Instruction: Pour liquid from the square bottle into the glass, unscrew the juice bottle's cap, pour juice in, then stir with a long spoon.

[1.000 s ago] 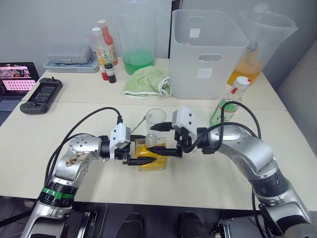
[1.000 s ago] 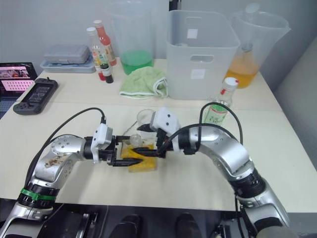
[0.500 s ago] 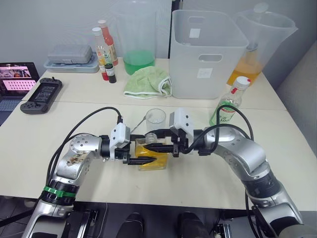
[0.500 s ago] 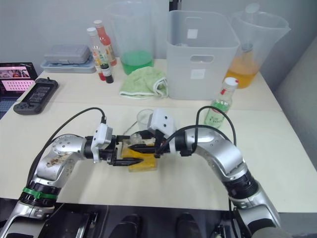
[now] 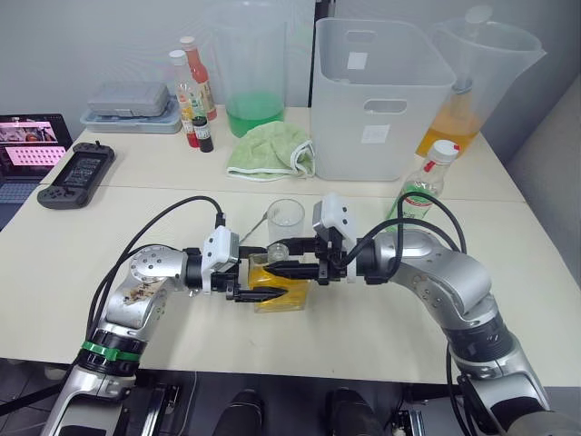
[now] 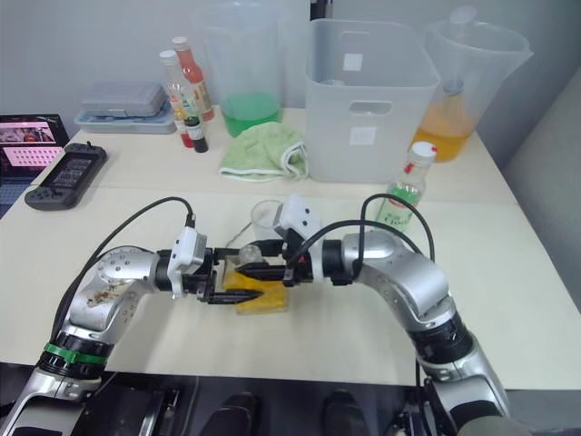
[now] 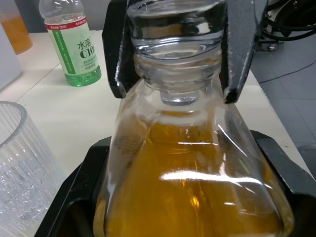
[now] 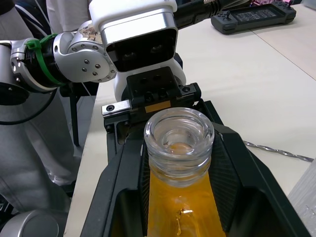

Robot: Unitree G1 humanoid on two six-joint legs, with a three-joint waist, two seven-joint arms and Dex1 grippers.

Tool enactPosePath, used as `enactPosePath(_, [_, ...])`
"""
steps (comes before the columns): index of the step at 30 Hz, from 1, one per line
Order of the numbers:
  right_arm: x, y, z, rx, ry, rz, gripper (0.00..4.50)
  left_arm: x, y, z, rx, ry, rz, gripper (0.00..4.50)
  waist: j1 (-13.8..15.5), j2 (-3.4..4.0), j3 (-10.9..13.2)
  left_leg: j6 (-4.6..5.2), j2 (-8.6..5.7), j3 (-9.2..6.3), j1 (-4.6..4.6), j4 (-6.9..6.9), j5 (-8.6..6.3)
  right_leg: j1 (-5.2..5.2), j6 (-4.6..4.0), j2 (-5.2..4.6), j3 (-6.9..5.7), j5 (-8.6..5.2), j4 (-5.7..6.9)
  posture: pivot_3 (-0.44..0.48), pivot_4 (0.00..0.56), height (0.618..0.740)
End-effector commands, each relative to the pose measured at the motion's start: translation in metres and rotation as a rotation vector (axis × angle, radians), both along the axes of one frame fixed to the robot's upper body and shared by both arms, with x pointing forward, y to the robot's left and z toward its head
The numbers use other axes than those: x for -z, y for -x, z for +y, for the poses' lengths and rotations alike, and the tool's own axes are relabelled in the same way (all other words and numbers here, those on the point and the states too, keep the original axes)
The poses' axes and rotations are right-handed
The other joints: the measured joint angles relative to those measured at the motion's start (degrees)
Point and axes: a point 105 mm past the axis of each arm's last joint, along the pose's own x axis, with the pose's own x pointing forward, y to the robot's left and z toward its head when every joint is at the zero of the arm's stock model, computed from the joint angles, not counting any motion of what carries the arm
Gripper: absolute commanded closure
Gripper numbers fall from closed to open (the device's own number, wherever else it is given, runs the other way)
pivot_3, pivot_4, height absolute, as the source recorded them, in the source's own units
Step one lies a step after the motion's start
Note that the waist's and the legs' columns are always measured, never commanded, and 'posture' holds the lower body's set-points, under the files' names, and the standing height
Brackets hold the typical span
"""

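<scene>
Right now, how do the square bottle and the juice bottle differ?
The square bottle is squat glass with amber liquid; the juice bottle is slim plastic, green-tinted and labelled. The square bottle's mouth is closed by a glass stopper; the juice bottle carries its cap. The left end effector grips the square bottle's body and the right end effector flanks its neck; the juice bottle stands free. Both are upright.

Square bottle (image 5: 280, 287): clear glass, amber liquid. Glass (image 5: 285, 218) just behind it: clear, fine vertical ribbing. Juice bottle (image 5: 419, 194): green liquid, green-and-white label, red neck band, white cap (image 5: 444, 149). Cloth (image 5: 270, 151) behind the glass: pale green. Table (image 5: 109, 218): cream. Both end effectors, left (image 5: 265, 295) and right (image 5: 278, 267): black fingers, white housings.
</scene>
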Motion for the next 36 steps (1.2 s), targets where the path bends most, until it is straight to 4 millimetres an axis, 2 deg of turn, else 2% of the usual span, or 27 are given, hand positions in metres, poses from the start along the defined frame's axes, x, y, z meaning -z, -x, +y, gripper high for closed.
enactPosePath(1, [-0.025,0.007,0.004,-0.052,-0.021,-0.168,3.37,0.008,0.002,-0.004,0.005,-0.040,-0.012,1.70,-0.01,0.00,0.00,0.00,0.00,0.00,0.00,0.00,0.00,0.00,0.00,0.00,0.00,0.00,0.00,0.000,0.150,0.740])
enactPosePath(5, [-0.026,0.007,0.004,-0.061,0.005,-0.244,3.37,0.008,0.002,-0.004,0.006,-0.039,-0.008,1.70,-0.03,0.00,0.00,0.00,0.00,0.00,0.00,0.00,0.00,0.00,0.00,0.00,0.00,0.00,0.00,0.000,0.150,0.740])
enactPosePath(15, [-0.028,0.008,0.005,-0.070,-0.018,-0.188,3.37,0.011,0.003,-0.006,0.009,-0.046,-0.014,1.70,-0.07,0.01,0.00,0.00,0.00,0.00,0.00,0.00,0.00,0.00,0.00,0.00,0.00,0.00,0.00,0.000,0.150,0.740])
enactPosePath(17, [-0.030,0.009,0.005,-0.070,-0.026,-0.196,2.34,0.011,0.003,-0.005,0.007,-0.046,-0.015,1.70,-0.09,0.01,0.00,0.00,0.00,0.00,0.00,0.00,0.00,0.00,0.00,0.00,0.00,0.00,0.01,0.000,0.150,0.740])
enactPosePath(19, [-0.032,0.008,0.005,-0.069,-0.032,-0.220,1.75,0.011,0.002,-0.005,0.006,-0.046,-0.014,1.70,-0.06,0.05,-0.02,0.00,0.00,0.00,0.02,0.00,0.00,0.00,0.00,0.00,0.00,0.00,0.00,0.000,0.150,0.740])
enactPosePath(26, [-0.034,0.010,0.006,-0.079,-0.037,-0.254,1.71,0.011,0.002,-0.005,0.007,-0.045,-0.014,1.70,-0.01,0.05,-0.02,0.00,0.00,-0.01,0.05,0.00,0.00,0.06,0.01,0.00,-0.01,0.00,-0.02,0.000,0.150,0.740])
enactPosePath(36, [-0.022,0.007,0.005,-0.051,-0.005,-0.180,1.71,0.010,0.003,-0.005,0.004,-0.040,-0.012,1.70,0.00,0.05,-0.02,0.00,0.00,-0.01,0.05,0.00,0.00,0.06,0.01,0.00,-0.01,0.00,-0.03,0.000,0.150,0.740])
